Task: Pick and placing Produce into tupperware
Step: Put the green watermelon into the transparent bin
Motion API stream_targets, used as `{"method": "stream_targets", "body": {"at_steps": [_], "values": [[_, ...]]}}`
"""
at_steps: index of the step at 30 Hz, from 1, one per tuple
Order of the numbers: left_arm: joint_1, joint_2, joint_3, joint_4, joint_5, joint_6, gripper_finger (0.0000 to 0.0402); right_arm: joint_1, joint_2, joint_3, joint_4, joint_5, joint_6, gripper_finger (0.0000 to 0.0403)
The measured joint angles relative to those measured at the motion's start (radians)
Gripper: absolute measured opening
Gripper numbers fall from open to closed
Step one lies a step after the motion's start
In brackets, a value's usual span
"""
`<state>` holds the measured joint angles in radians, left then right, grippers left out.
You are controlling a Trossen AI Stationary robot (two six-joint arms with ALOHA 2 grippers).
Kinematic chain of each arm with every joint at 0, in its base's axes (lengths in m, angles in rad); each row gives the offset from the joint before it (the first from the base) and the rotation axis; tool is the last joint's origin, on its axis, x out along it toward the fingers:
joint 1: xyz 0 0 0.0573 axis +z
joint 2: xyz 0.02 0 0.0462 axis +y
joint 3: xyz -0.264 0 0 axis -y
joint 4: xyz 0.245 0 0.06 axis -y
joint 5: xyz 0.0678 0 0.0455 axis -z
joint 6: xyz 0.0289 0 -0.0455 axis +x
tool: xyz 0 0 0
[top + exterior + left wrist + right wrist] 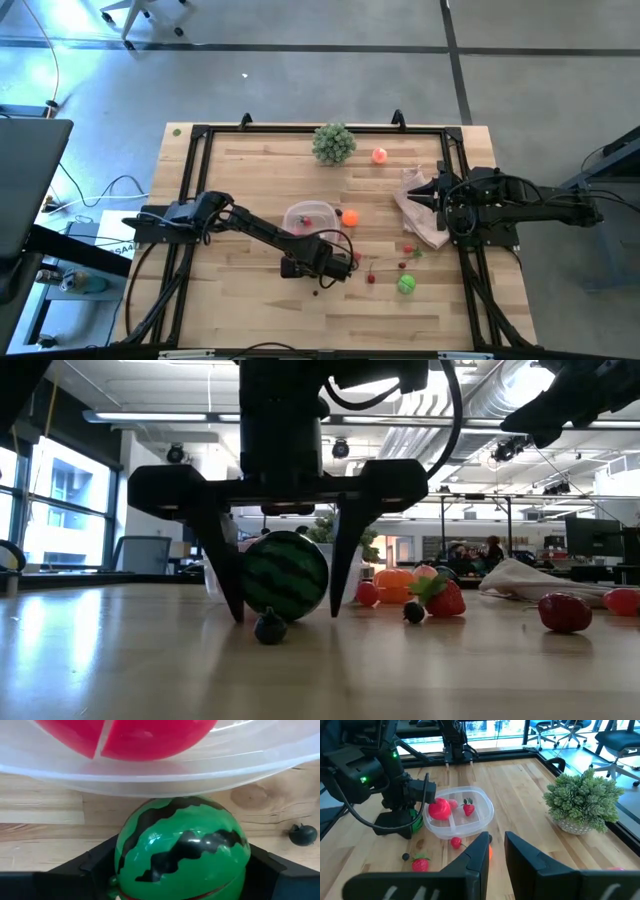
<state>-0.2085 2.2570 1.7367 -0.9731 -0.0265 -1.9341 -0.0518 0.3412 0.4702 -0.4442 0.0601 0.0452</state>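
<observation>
My left pincer (pixel 283 610) stands on the desk (pixel 240 300) just in front of the tupperware (pixel 311 216), its two dark fingers (pixel 222 575) spread and straddling the striped green watermelon ball (pixel 285 576). In the low view there is a sliver of light between the ball and the finger on one side, so I am around it and not pinching it; the ball sits on the wood. In my left wrist view the watermelon ball (pixel 182 849) fills the space between my fingers, with the tupperware's clear wall (pixel 160 767) just beyond it and a big red piece (pixel 125 735) inside.

The tupperware (pixel 461 813) already holds a red ball (pixel 440 810), a pink piece and a small strawberry (pixel 468 809). A dark berry (pixel 270 628) lies on the desk right at my left fingertips. More produce is loose nearby: an orange ball (pixel 349 216) beside the tupperware, a strawberry (pixel 442 598), red berries, and a green piece (pixel 406 285) toward the near right.

My right pincer (pixel 496 851) waits at the desk's right edge above the pinkish-white bag (pixel 418 215), fingers slightly parted and holding nothing. The bushy green ball (pixel 334 143) sits near the far edge.
</observation>
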Motion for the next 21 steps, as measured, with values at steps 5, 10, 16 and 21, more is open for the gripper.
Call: {"method": "stream_targets", "body": {"at_steps": [5,10,16,21], "values": [[0.014,0.0,0.0,0.003,0.019,0.005,0.031,0.0,0.0,0.0,0.0,0.0,0.0,0.0052],[0.012,0.0,0.0,-0.007,0.029,0.007,0.0274,0.0,0.0,0.0,0.0,0.0,0.0,0.0052],[0.013,0.0,-0.001,-0.007,0.027,-0.002,0.0283,0.0,0.0,0.0,0.0,0.0,0.0,0.0052],[0.013,0.001,-0.001,-0.009,0.019,-0.001,0.03,0.0,0.0,0.0,0.0,0.0,0.0,0.0052]]}}
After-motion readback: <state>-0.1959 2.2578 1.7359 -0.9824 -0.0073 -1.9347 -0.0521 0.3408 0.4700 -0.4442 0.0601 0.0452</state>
